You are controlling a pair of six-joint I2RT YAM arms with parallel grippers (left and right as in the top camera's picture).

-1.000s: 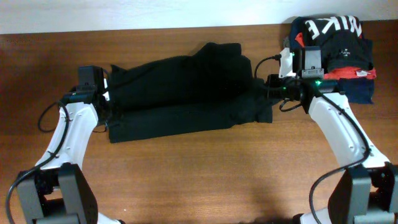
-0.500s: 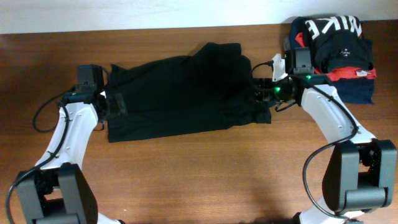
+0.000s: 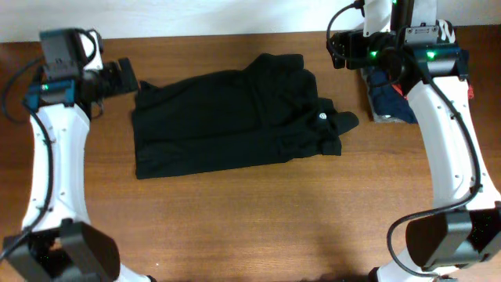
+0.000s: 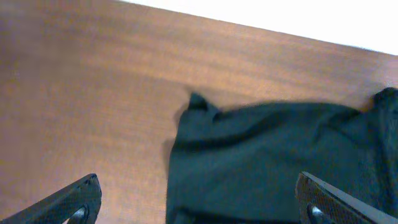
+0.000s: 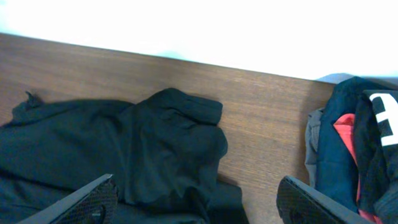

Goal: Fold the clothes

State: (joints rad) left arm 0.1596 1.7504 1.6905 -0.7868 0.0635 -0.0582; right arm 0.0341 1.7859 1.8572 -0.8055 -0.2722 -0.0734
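Overhead, the black polo shirt [image 3: 227, 125] is lying across the middle of the table [image 3: 235, 235], doubled into a long band running from left to right. Its collar end and a small white mark are showing at the right. Half a second ago both grippers were down at the shirt's two ends. Now the left gripper [image 3: 125, 76] is hanging at the upper left and the right gripper [image 3: 335, 48] at the upper right, both lifted clear of the cloth. The right arm is partly covering the folded pile [image 3: 387, 106] at the right edge.

In the left wrist view, the fingers are showing only in the bottom corners, spread wide with nothing between them. The shirt's left end is lying loose in the lower right of the frame.

In the right wrist view, the fingers are likewise spread and empty. The shirt is filling the lower left, and the pile is sitting at the right edge.

The release suggests one step of the lengthwise fold is finished, with more of it probably remaining.
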